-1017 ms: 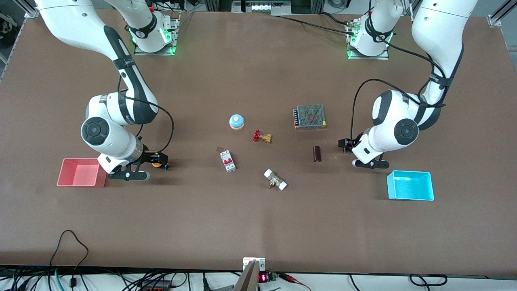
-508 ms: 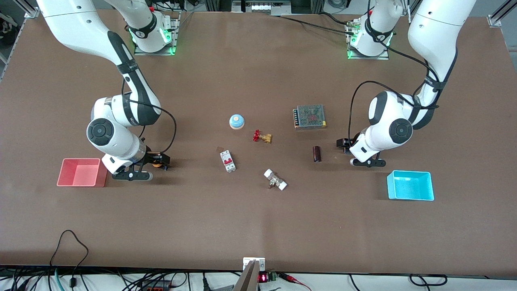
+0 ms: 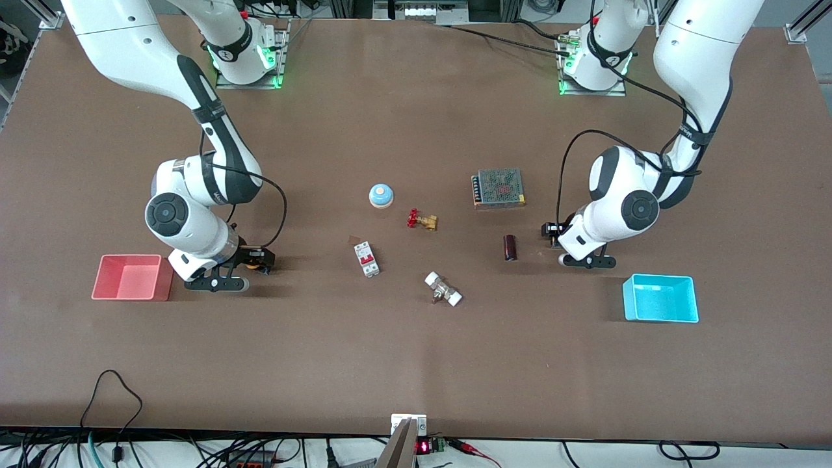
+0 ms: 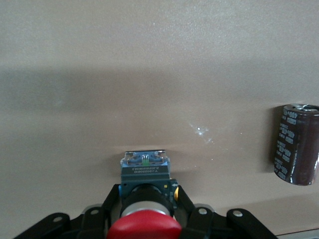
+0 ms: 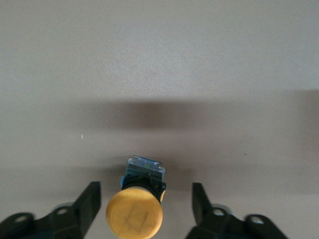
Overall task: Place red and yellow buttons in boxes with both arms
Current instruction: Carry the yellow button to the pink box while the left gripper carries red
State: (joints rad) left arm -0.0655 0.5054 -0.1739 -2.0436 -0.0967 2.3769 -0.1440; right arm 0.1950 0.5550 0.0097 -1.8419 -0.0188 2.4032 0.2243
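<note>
Front view: the right gripper (image 3: 255, 259) is low at the counter (image 3: 416, 364) beside the pink box (image 3: 128, 277); the left gripper (image 3: 552, 233) is low, farther from the camera than the cyan box (image 3: 660, 298).

Left wrist view: fingers (image 4: 113, 200) closed on the red button (image 4: 145, 223) — a dark capacitor (image 4: 295, 144) lies near.

Right wrist view: fingers (image 5: 90, 200) spread wide, the yellow button (image 5: 135, 213) between them, untouched.

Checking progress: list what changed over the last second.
Both arms shifted slightly down toward the table. The right end effector stands open around the yellow button; the left end effector grips the red button. Pink box, cyan box and capacitor stayed put.
</note>
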